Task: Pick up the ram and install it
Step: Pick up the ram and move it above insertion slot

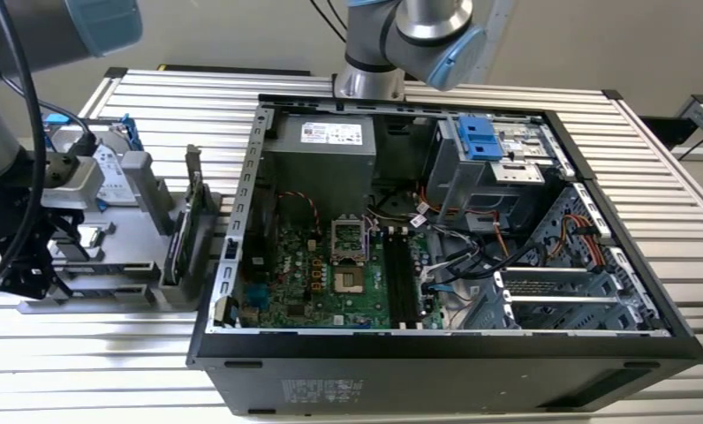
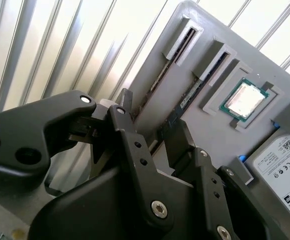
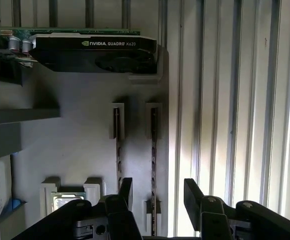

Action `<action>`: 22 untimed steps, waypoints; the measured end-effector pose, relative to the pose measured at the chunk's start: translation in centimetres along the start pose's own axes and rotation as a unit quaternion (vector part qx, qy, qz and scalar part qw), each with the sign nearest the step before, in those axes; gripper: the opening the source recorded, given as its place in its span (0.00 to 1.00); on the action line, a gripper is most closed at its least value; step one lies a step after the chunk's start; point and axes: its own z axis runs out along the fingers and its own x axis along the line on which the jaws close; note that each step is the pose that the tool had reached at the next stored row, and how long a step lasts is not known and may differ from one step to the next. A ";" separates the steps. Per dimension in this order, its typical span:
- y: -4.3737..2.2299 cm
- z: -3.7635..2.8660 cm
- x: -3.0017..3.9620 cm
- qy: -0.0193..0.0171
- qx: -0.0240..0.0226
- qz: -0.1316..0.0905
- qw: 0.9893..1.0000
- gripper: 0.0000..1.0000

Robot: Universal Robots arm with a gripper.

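Two ram sticks stand on edge in holders on a grey parts tray (image 3: 80,145). In the first wrist view my gripper (image 3: 157,196) is open just above them. Its fingers (image 3: 126,190) straddle the ram (image 3: 153,155) that is nearer the tray's edge, without touching it. The other stick (image 3: 118,155) runs just outside one finger. The second wrist view shows the open gripper (image 2: 152,131) over the same dark sticks (image 2: 178,111). In the exterior view the gripper (image 1: 31,269) hangs over the tray (image 1: 116,265) on the exterior view's left, and the motherboard's black slots (image 1: 401,276) lie inside the open computer case (image 1: 446,344).
On the tray also sit a graphics card (image 3: 95,52), a processor chip (image 2: 242,98) in a recess and a labelled drive (image 2: 284,165). The card (image 1: 189,225) stands at the tray's end beside the case wall. Cables and a drive cage (image 1: 493,168) crowd the case. A second arm's base (image 1: 369,84) stands behind it.
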 end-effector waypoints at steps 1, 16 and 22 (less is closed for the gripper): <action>0.00 0.00 0.00 0.000 0.000 0.000 1.000 1.00; 0.03 0.34 0.00 0.000 0.000 -0.005 1.000 1.00; 0.03 0.38 0.00 0.000 0.000 -0.005 1.000 1.00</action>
